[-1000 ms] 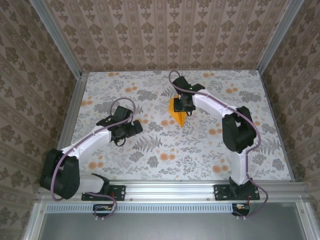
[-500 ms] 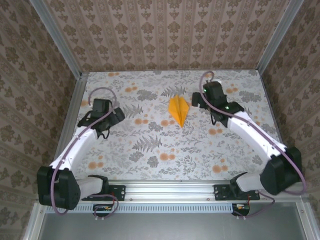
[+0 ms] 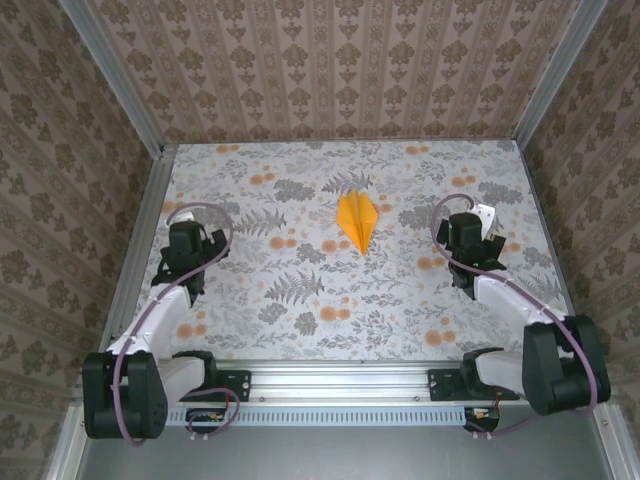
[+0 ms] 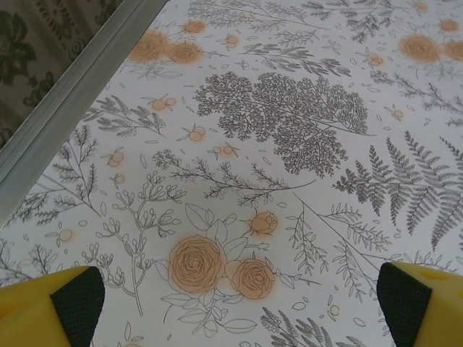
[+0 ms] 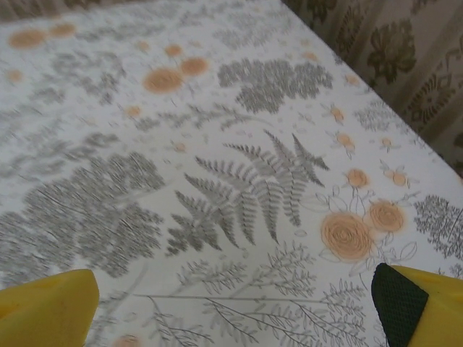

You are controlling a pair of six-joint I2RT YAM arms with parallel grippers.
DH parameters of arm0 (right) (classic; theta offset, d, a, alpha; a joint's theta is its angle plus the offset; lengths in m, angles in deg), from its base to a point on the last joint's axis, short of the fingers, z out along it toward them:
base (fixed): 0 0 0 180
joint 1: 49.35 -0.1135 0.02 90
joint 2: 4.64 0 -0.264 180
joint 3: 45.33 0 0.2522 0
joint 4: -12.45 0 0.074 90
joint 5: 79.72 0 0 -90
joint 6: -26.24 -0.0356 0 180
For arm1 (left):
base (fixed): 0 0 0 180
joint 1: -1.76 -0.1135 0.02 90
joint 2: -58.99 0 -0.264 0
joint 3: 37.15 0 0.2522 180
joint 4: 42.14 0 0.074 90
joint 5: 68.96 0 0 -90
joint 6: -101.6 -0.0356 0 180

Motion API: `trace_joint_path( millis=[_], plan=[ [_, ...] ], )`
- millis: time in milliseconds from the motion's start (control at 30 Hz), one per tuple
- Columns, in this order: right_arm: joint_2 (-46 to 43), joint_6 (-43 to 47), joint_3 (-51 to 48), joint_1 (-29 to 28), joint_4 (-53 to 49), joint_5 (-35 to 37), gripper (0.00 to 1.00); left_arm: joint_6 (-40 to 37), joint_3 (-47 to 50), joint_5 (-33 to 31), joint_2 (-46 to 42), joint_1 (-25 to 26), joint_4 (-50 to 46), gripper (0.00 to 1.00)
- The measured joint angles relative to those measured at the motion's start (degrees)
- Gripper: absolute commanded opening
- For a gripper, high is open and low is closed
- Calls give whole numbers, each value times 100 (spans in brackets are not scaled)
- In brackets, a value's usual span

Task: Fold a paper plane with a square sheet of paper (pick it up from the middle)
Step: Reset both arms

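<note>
Between the open left gripper [image 4: 242, 300] and open right gripper [image 5: 231, 300] lies the paper plane [image 3: 357, 220], untouched.

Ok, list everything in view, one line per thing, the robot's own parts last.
orange-yellow folded paper plane: one, orange-yellow, lying mid-table, nothing gripping it.
floral-print table: one, white with grey foliage and orange blossoms, under everything.
patterned wallpaper walls: three, brown-beige, left, far and right.
aluminium rail: one, silver, along the near edge.
left arm: one, white and black, left side.
right arm: one, white and black, right side.
left claw: one, yellow fingers with black pads, open above bare print by the left edge.
right claw: one, same colours, open above bare print on the right.
</note>
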Motion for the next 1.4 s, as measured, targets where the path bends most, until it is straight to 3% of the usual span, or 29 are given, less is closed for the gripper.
trace_joint_path(
  millis=[233,667,967,1400],
  plan=[
    [581,509,-448,44,1510,-417,100,-907,706,466,369,-219,1674,100],
    [1327,1207,-890,297,3773,-1325,100,-1226,800,1628,1569,-820,3797,99],
    [1792,1338,-1058,326,4688,-1703,100,-1386,791,1971,2295,-748,4406,100],
    [1801,1355,-1032,326,4728,-1707,100,-1657,605,1460,2542,-332,4463,100]
  ],
)
